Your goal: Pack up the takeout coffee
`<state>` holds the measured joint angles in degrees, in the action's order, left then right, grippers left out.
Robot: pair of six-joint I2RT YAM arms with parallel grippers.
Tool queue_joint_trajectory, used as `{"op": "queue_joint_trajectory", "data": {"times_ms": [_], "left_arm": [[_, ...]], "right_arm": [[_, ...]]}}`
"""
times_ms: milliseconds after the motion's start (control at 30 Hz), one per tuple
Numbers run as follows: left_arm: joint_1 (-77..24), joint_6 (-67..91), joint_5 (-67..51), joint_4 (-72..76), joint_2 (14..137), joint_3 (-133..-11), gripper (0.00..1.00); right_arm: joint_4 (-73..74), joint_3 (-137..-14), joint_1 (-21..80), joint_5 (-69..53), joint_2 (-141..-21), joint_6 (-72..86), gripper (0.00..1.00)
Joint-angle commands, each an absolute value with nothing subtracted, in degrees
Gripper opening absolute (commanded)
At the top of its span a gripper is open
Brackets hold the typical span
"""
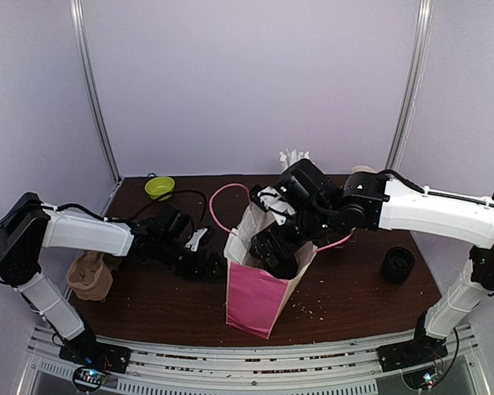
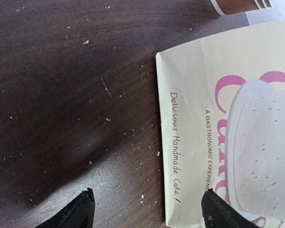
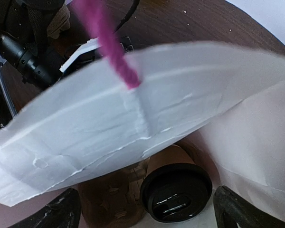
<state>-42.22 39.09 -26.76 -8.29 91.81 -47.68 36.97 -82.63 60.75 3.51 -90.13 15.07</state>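
Over on the left, my left fingers (image 2: pixel 80 211) are spread wide and low over the dark tabletop (image 2: pixel 61 95). They grip nothing. The printed side of the paper bag (image 2: pixel 194 109) runs up between them, and one finger sits over its face, though I can't tell if it touches the paper. My read is that I'm parked there to brace the bag so it can't slide or tip while the other arm works at its mouth. Beside my left arm a tan pulp carrier (image 1: pixel 90 276) sits near the tabletop's left edge, with a small green bowl (image 1: pixel 159 187) further back, both well apart from the action. In the middle the bag stands upright with its mouth open and one pink cord handle (image 3: pixel 109 42) arching across the white lip. Now the right side: my right fingers (image 3: pixel 57 213) hang inside that mouth at full spread, empty. Straight below them is the coffee cup (image 3: pixel 175 192), upright with its black lid on, down inside the bag. It stands beside a rough brown shape I can't identify. So the cup looks delivered, and I'd say the wide spread is there to clear the lid and the paper walls on the way out. Far right, a round black object (image 1: pixel 398 265) sits alone on the tabletop.
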Motion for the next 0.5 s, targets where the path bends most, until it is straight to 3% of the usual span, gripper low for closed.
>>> {"op": "queue_joint_trajectory", "data": {"times_ms": [0, 467], "left_arm": [[-42.45, 37.81, -25.52, -8.56, 89.63, -49.78, 0.82], [-42.52, 35.67, -20.69, -14.36, 86.08, -54.23, 0.86]], "right_arm": [[41.23, -86.81, 60.66, 6.33, -86.64, 15.57, 1.00], [45.27, -93.21, 60.56, 8.79, -83.58, 16.00, 1.00]]}}
